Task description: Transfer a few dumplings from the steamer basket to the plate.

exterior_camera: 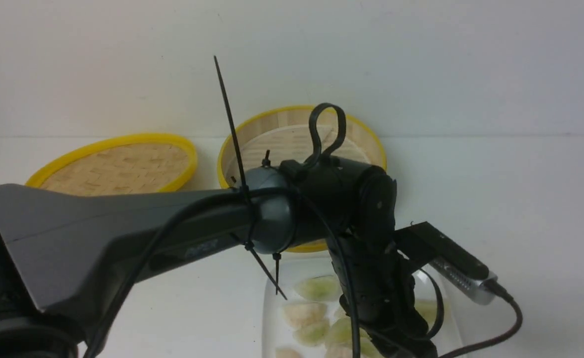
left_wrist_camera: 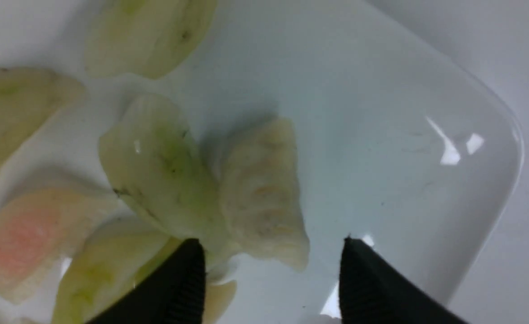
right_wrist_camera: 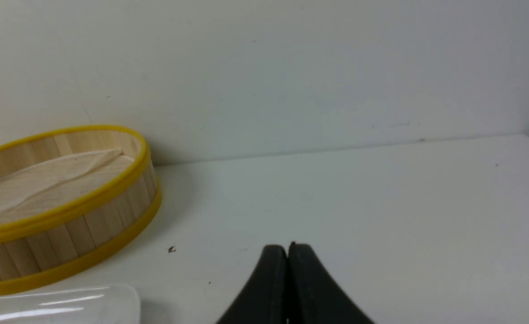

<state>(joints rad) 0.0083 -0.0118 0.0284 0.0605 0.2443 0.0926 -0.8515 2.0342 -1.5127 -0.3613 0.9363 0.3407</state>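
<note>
Your left tool (left_wrist_camera: pixel 271 274) hangs over the glossy white rectangular plate (left_wrist_camera: pixel 480 202) with its black fingers spread wide, gripping nothing. A whitish crescent dumpling (left_wrist_camera: pixel 262 193) lies on the plate just beyond the fingertips, leaning against a green one (left_wrist_camera: pixel 156 166). Your right tool (right_wrist_camera: pixel 288 256) is pressed closed, empty, over the white surface (right_wrist_camera: pixel 381 202) near the round bamboo steamer basket (right_wrist_camera: pixel 66 225).

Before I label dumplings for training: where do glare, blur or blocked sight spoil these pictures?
Left wrist view: soft focus up close, bright glare spots on the plate, a shadow beside the whitish dumpling. Front view: the left arm hides most of the plate. Right wrist view: sharp, with streak reflections on the plate's edge.
</note>
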